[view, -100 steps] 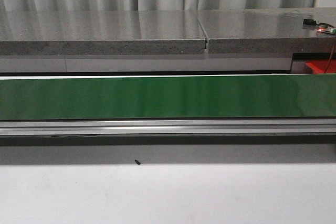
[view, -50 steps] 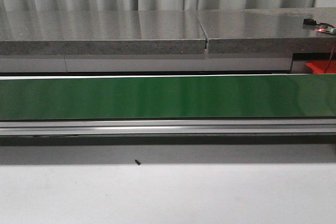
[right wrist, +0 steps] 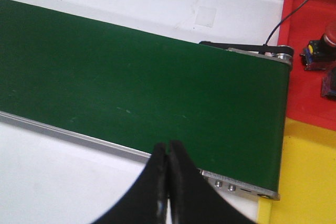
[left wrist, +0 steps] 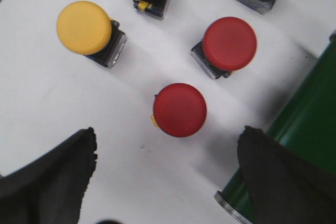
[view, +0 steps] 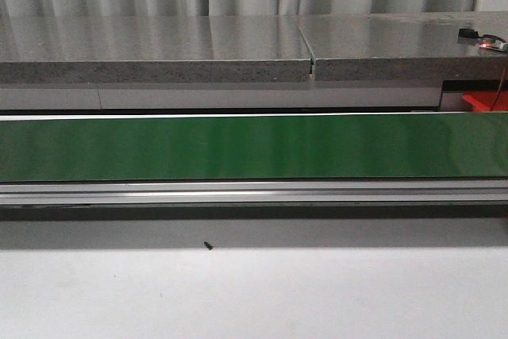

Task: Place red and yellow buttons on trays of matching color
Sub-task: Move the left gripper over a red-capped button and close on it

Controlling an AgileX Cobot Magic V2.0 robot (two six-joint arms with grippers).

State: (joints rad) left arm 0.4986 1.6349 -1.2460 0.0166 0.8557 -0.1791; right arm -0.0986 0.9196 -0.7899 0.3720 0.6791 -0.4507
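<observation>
On the white desk (left wrist: 47, 108), the left gripper (left wrist: 165, 177) hangs with fingers (left wrist: 50, 177) apart over a red button (left wrist: 179, 109); another red button (left wrist: 229, 43) sits at 1 o'clock of it. The right gripper (right wrist: 168, 182), fingers together, hovers at the green conveyor belt (right wrist: 131, 77) beside the red tray (right wrist: 310, 51) and yellow tray (right wrist: 310, 182).

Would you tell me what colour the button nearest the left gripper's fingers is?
Red: the round mushroom-head button lies between the open fingers, best seen in the left wrist view.

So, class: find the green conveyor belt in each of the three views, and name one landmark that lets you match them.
Front view: the green conveyor belt runs across the whole width at mid-height.
Left wrist view: only its end shows, by the red buttons.
Right wrist view: it fills the middle, ending at the red tray and the yellow tray.
Shared landmark: the belt's silver side rail.
</observation>
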